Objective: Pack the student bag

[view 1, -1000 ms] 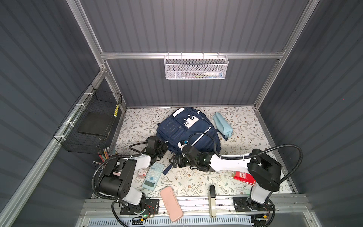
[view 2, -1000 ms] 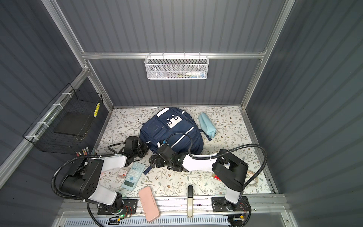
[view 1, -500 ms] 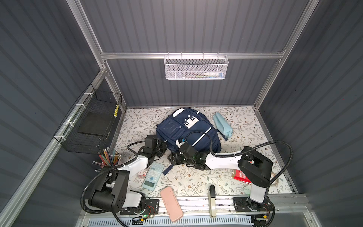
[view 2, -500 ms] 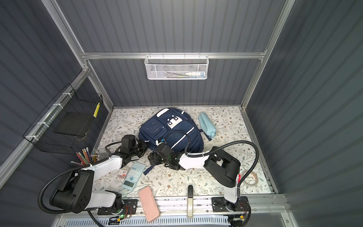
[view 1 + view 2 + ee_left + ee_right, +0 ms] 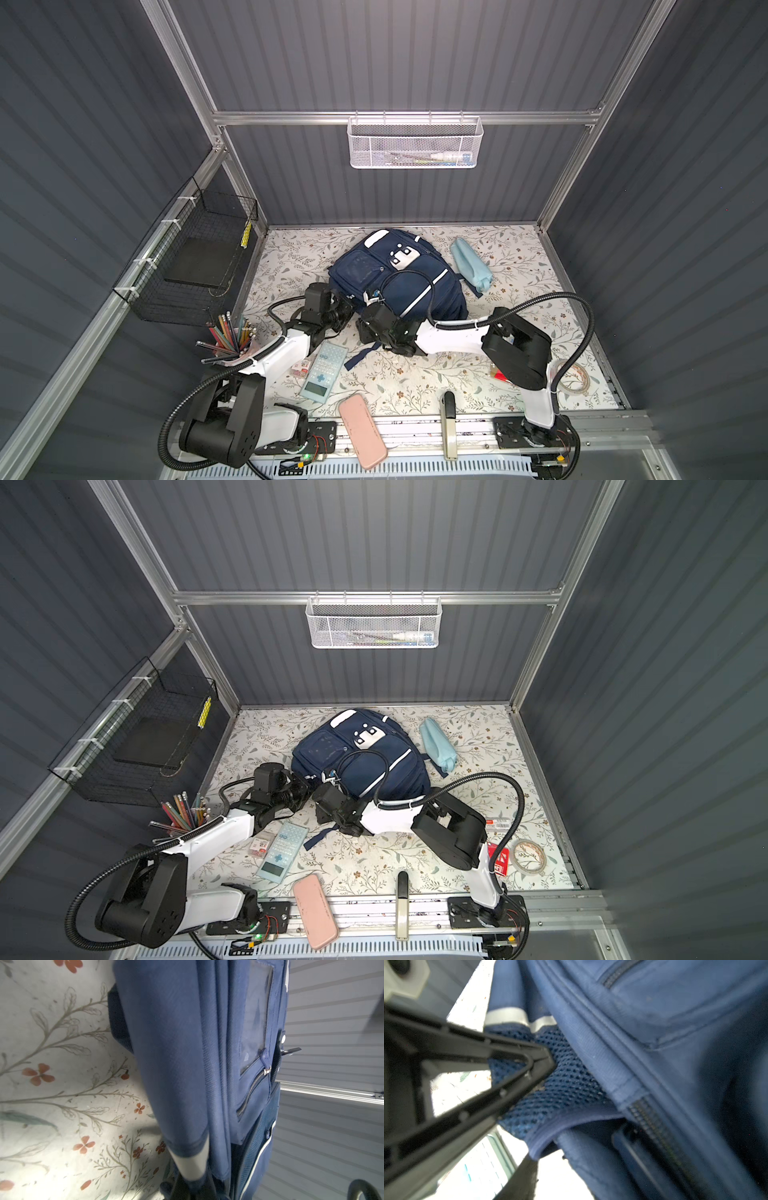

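The student bag (image 5: 399, 278) (image 5: 361, 762), navy with white stripes and patches, lies front up at the middle back of the floral mat in both top views. My left gripper (image 5: 347, 309) (image 5: 304, 791) is at its near left corner. In the left wrist view it (image 5: 193, 1186) is shut on the bag's blue side with a white band. My right gripper (image 5: 366, 328) (image 5: 323, 809) is at the bag's near edge, beside the left one. Its fingers (image 5: 519, 1068) stand apart with the bag's mesh side pocket (image 5: 562, 1088) between them, the upper one touching the mesh.
On the near mat lie a light blue calculator (image 5: 324, 368), a pink case (image 5: 362, 430), a stapler (image 5: 448, 424), a red box (image 5: 500, 858) and a tape roll (image 5: 528, 856). A pencil cup (image 5: 232, 336) stands at the left and a light blue pouch (image 5: 470, 264) right of the bag. Wire baskets (image 5: 199, 266) hang on the walls.
My right gripper has moved forward at the bag's near edge and its jaws have narrowed. The left arm has lifted, uncovering the pencil cup, its gripper still shut on the bag's side.
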Robot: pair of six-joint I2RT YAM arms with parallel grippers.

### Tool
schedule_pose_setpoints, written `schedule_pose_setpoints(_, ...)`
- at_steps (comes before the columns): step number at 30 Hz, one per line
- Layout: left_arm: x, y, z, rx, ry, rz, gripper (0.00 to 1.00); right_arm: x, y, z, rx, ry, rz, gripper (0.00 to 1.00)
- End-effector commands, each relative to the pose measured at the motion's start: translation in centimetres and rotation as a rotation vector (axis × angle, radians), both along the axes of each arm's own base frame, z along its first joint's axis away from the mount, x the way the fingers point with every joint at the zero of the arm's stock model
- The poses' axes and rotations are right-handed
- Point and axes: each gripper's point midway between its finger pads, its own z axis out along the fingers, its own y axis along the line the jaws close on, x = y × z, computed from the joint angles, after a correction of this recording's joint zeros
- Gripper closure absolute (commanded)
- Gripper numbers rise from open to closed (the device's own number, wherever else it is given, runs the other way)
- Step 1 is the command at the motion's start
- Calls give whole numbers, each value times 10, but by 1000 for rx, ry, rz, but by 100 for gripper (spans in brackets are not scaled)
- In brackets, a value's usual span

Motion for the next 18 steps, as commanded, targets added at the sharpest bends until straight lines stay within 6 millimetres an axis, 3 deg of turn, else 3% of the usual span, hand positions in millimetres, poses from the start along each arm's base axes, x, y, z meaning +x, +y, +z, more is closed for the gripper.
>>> schedule_pose_setpoints(1, -3, -9, 25, -44, -49, -46, 100, 38, -30, -1, -91, -71, -133, 38)
schedule_pose_setpoints(3, -5, -8, 27, -48, -51, -47, 100, 43, -22, 3, -92, -89, -117, 48)
schedule_pose_setpoints(6, -6, -7, 27, -38, -46, -45, 100, 47, -19, 2, -112, -98, -107, 77)
schedule_pose_setpoints(11, -6, -1, 23, -1, -42, -30, 100, 35, -30, 6, -88, -76, -92, 99)
schedule_pose_setpoints(18, 8, 22, 10, 81, -32, 35, 100, 3, -35, 8, -55, 32, 7, 100)
